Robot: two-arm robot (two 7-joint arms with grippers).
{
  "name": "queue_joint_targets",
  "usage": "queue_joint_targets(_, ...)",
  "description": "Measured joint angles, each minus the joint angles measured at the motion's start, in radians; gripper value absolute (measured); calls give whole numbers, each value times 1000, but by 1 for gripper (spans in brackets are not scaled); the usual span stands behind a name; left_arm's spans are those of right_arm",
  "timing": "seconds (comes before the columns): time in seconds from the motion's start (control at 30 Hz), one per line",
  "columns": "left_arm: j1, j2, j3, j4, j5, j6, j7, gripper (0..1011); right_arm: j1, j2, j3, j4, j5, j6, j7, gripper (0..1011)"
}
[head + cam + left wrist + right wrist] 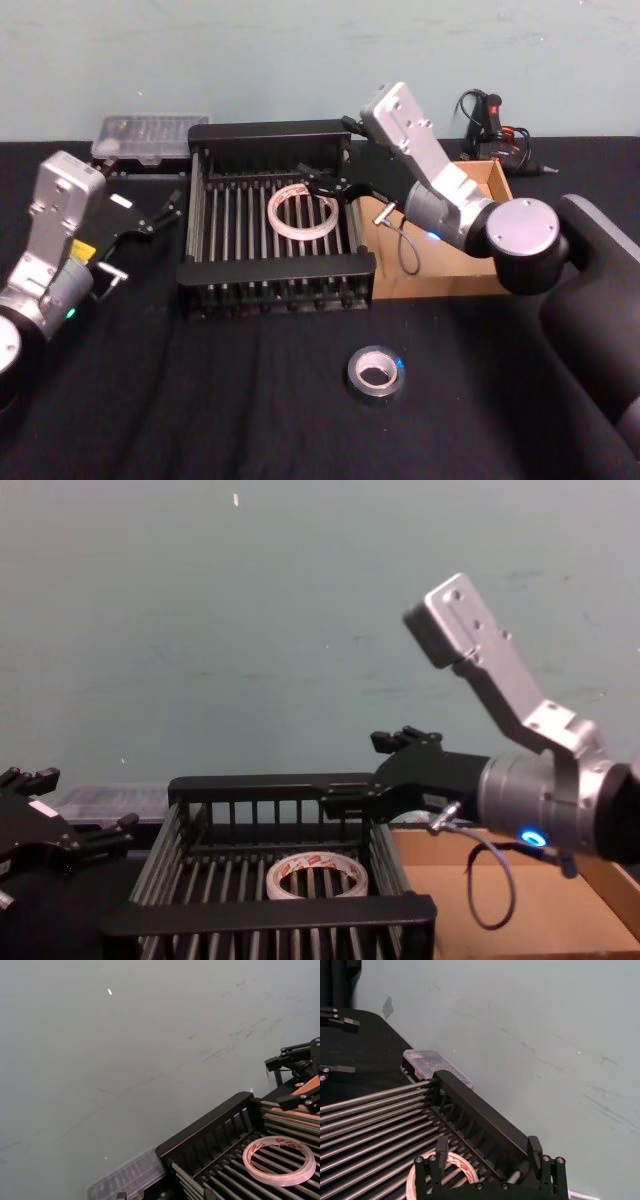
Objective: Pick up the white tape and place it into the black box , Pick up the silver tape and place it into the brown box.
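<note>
White tape point(302, 213) lies in the black box point(275, 272); right pincer point(322, 186) spread above, clear case point(150, 137) behind.

You are looking at a table point(250, 420) draped in black cloth, and it is carrying everything here. The black box point(277, 270) is sitting on it directly beneath the right gripper point(325, 187), whose claw is hanging spread apart over the crate's right half. The brown box point(455, 275) is lying on the cloth to the right of that claw, touching the crate's right side. The silver tape point(376, 372) is lying flat on the cloth nearer you than the claw, well apart from both boxes. A clear plastic case point(150, 137) is resting beyond the crate's far left corner.
</note>
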Motion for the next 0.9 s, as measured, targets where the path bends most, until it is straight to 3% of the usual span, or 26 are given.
queue_joint_targets(0.4, 0, 0, 0, 0, 0, 0, 0, 1001, -130, 104, 60, -234, 64, 81, 23, 1002)
queue_joint_targets(0.57, 0, 0, 0, 0, 0, 0, 0, 1001, -239, 171, 112, -378, 117, 121, 21, 1002)
queue_joint_targets(0.9, 0, 0, 0, 0, 0, 0, 0, 1002, -404, 273, 161, -547, 170, 192, 22, 1002)
